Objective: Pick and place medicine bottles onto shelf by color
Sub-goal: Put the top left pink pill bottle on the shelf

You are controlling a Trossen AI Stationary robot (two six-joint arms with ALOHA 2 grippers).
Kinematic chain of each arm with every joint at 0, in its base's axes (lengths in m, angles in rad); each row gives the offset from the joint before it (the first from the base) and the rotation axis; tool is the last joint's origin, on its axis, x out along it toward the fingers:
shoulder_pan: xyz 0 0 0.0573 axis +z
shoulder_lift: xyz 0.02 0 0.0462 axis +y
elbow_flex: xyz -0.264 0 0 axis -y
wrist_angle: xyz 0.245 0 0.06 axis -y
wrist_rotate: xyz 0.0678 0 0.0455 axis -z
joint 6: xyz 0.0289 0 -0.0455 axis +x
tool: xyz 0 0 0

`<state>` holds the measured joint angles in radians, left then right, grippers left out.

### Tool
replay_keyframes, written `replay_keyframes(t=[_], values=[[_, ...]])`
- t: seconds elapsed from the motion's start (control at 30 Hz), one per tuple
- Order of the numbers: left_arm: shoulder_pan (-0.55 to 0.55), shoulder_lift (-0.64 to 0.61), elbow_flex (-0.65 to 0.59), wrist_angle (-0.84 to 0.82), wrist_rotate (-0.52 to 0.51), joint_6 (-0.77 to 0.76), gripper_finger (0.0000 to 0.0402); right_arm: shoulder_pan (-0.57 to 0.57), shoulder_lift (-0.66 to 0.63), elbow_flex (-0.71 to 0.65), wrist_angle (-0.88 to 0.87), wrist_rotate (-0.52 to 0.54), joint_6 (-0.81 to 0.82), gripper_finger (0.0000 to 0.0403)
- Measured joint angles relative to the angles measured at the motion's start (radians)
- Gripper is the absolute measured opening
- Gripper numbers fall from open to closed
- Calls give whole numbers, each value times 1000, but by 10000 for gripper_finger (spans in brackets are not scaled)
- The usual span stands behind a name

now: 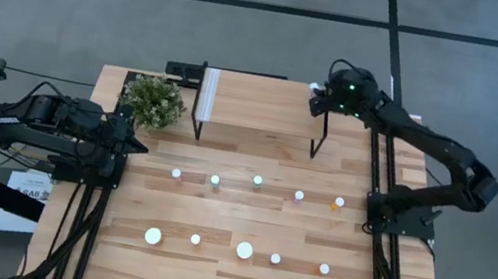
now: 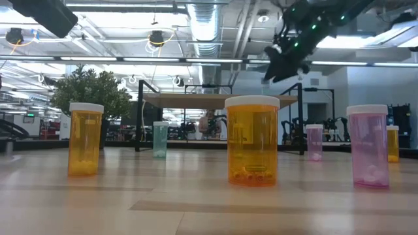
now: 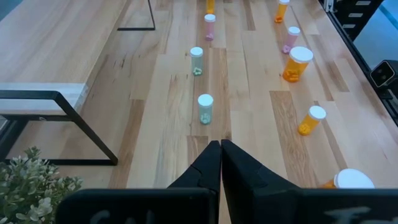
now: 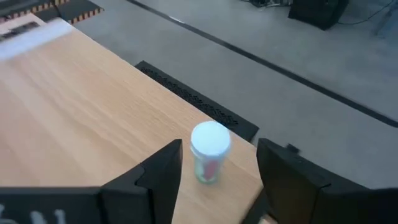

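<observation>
right hand [image 4: 217, 171] hangs over the shelf's [image 1: 265, 102] far right corner, fingers spread wide either side of a small bottle [image 4: 209, 151] with a white cap standing on the board, not gripping it. that spread suggests a bottle just set near the corner, leaving the board free for other colours. left hand [image 3: 221, 163] waits at the table's [image 1: 209, 255] left edge, fingers pressed together, empty. the remaining bottles [image 1: 257, 181] stand in two rows on the light wood table. a small plant [image 1: 152, 100] sits beside the shelf; grey floor surrounds it.
</observation>
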<state>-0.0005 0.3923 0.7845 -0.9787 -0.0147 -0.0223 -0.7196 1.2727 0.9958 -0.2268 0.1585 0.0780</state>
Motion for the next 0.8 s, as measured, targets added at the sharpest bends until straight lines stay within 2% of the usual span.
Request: replay_keyframes(t=[0.2,0.43,0.63,0.8], values=[[0,0,0,0,0,0,0,56,-119,0,-96,0,0,226],[0,0,0,0,0,0,0,241,-207,-15,-232,0,8,225],[0,0,0,0,0,0,0,459,-306,-137,-182,9,55,225],[0,0,0,0,0,0,0,629,-396,-296,-36,27,106,225]])
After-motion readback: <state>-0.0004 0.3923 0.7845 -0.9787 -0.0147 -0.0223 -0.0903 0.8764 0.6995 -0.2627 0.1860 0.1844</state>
